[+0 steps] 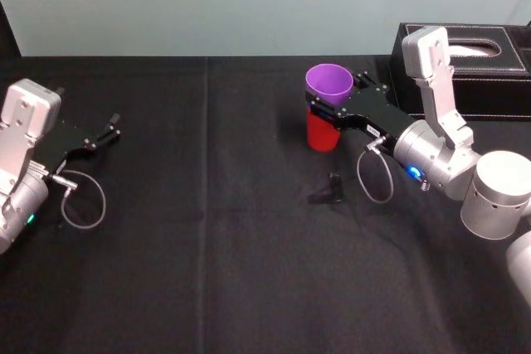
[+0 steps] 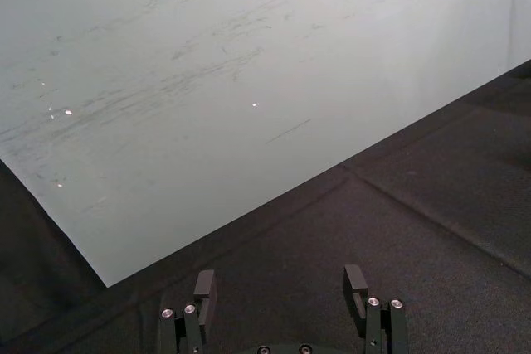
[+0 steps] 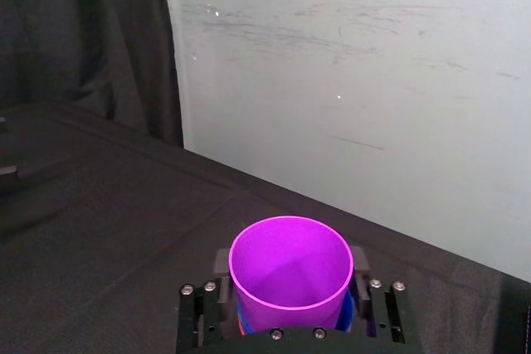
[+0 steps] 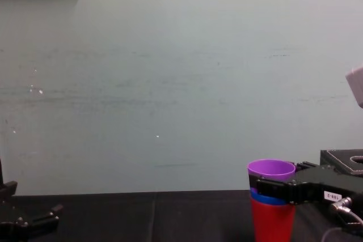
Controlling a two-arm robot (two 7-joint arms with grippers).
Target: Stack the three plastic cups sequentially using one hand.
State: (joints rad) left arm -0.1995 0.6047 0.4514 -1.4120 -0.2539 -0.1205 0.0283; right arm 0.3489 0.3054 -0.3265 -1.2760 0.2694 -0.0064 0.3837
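Head view shows the purple cup [image 1: 329, 82] standing upright between the jaws of the right tool [image 1: 336, 99], its long axis vertical and its open mouth facing up. It sits nested in the blue cup [image 4: 265, 199], of which a narrow band shows just under the tool. The blue cup in turn is nested in the red cup [image 1: 322, 134], which hangs straight below the tool with its narrow base on the bench [image 1: 207, 246]. All three share one vertical line, wide ends up. The right tool's flat jaws are opening around the purple cup's wall just below its rim, one on each side. A black box [image 1: 489, 55] lies behind the right tool's arm. Well apart from the stack, the left tool [image 1: 109, 126] rests low by the bench, its jaws spread and holding nothing.
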